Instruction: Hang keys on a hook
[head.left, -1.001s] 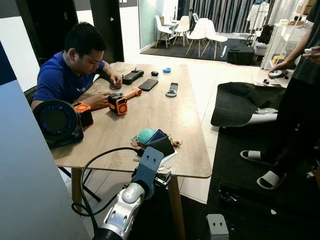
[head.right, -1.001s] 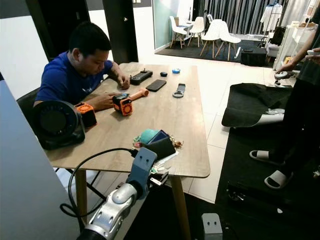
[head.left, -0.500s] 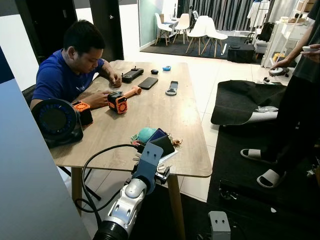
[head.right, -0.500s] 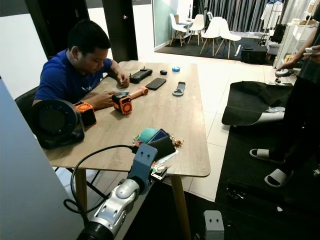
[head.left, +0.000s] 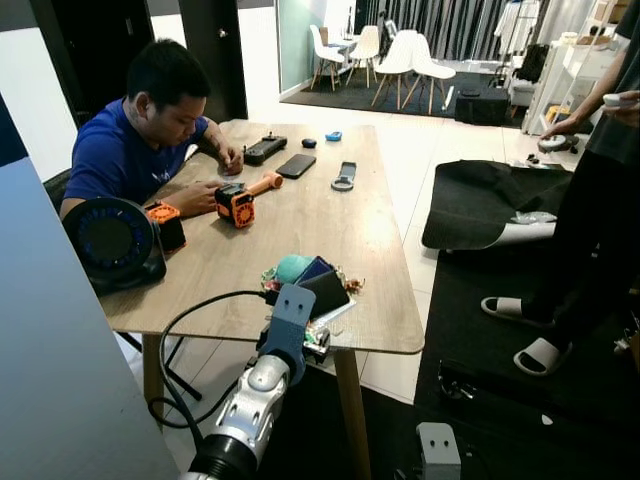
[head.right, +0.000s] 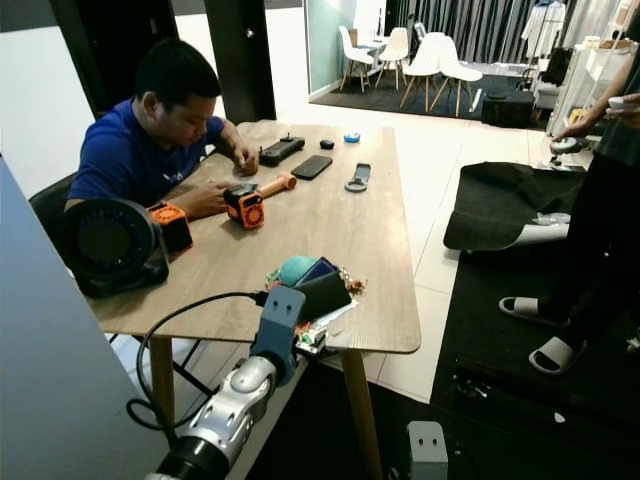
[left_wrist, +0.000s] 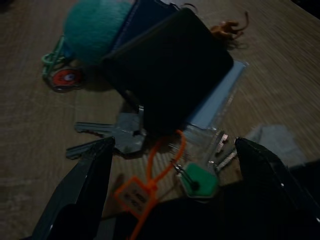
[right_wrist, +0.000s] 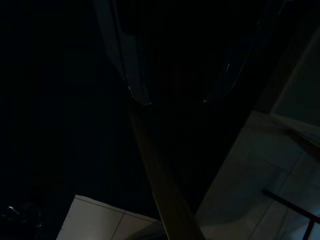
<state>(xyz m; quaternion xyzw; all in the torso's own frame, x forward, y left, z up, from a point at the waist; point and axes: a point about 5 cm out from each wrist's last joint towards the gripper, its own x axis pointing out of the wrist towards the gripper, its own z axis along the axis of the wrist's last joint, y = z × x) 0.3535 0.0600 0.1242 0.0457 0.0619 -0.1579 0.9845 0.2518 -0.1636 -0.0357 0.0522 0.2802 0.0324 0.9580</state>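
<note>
Metal keys (left_wrist: 117, 137), matt wooden table (head.left: 330, 225)

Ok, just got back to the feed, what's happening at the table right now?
The left gripper is open over the keys at the near edge of the wooden table, beside a black wallet, and has not closed on them. The right arm hangs idle. A person sits at the table working on an orange device.

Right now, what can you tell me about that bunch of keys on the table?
The keys lie flat on the wooden table near its front edge. Silver metal blades fan out from under a black wallet that partly covers them. An orange plastic loop with a tag and a green-capped key belong to the bunch. The left end effector hovers open around them, touching nothing.
</note>
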